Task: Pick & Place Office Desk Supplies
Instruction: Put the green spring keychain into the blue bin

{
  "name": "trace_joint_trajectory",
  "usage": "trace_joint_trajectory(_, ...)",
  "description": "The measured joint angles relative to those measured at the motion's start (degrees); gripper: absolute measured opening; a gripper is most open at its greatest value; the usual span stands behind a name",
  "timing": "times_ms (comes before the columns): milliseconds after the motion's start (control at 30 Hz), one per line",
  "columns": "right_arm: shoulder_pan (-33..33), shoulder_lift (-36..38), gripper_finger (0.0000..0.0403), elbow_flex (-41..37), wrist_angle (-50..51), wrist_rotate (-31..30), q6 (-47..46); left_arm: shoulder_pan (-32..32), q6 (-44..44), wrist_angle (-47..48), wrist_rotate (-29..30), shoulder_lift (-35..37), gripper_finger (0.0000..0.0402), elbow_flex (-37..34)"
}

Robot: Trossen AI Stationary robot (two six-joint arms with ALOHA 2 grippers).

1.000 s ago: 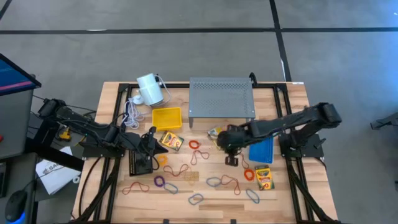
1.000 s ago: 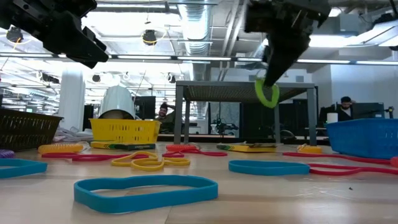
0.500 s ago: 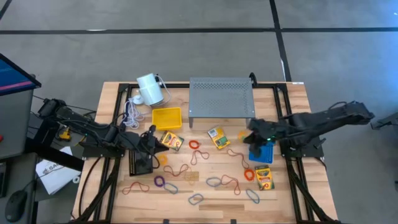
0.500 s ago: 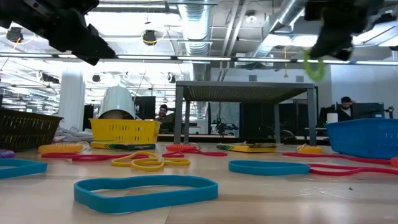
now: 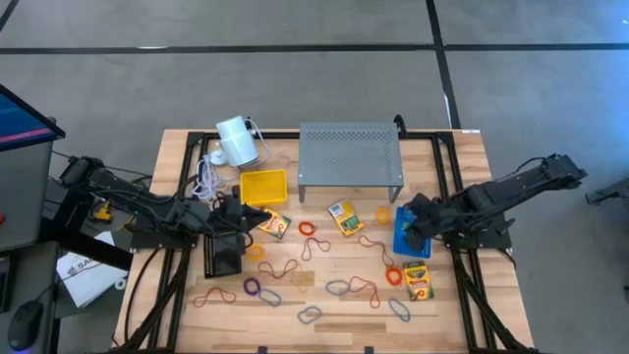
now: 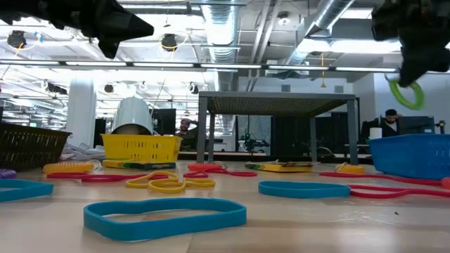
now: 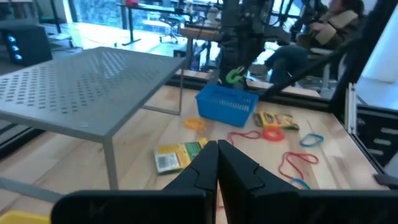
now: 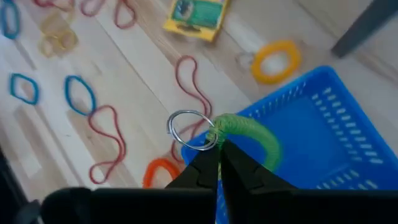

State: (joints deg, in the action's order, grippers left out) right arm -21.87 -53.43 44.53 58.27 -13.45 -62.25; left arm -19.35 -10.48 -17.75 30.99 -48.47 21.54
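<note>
The right arm's fingers [image 8: 217,149] are pressed together, pinching a green band [image 8: 245,134] with a small metal ring [image 8: 186,129] hanging at their tips. Directly beneath the fingers sits the blue basket [image 8: 323,155] on the worktop [image 5: 324,285]; the band hangs above its rim, not touching it. Just beyond the fingertips lie a yellow band [image 8: 275,61] and a crayon box [image 8: 194,14], with red and blue loops scattered to the side. The left arm's fingers [image 7: 217,163] are pressed together on nothing, raised above the worktop near the yellow basket [image 5: 262,186]
</note>
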Motion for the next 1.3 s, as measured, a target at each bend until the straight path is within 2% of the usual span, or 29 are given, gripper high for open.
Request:
trace_joint_trajectory(133, -1.19, -5.22, 0.0, -0.04, 3.93, 1.62, -2.71, 0.49, 1.45, 0.26, -0.16, 0.0, 0.0002, 0.0)
trace_joint_trajectory(300, -1.79, -10.81, 0.0, -0.04, 4.25, 3.31, -2.29, 2.45, 2.12, 0.53, -0.76, 0.0, 0.0002, 0.0)
trace_joint_trajectory(500, -1.74, -14.53, 0.0, -0.04, 4.48, 4.59, -0.96, 4.56, 2.73, 1.08, -2.78, 0.0, 0.0002, -0.01)
trace_joint_trajectory(1300, -0.87, -15.28, 0.0003, -0.02, 4.46, 4.59, 1.37, 4.87, 2.71, 2.68, -4.49, 0.0, 0.0002, -0.04)
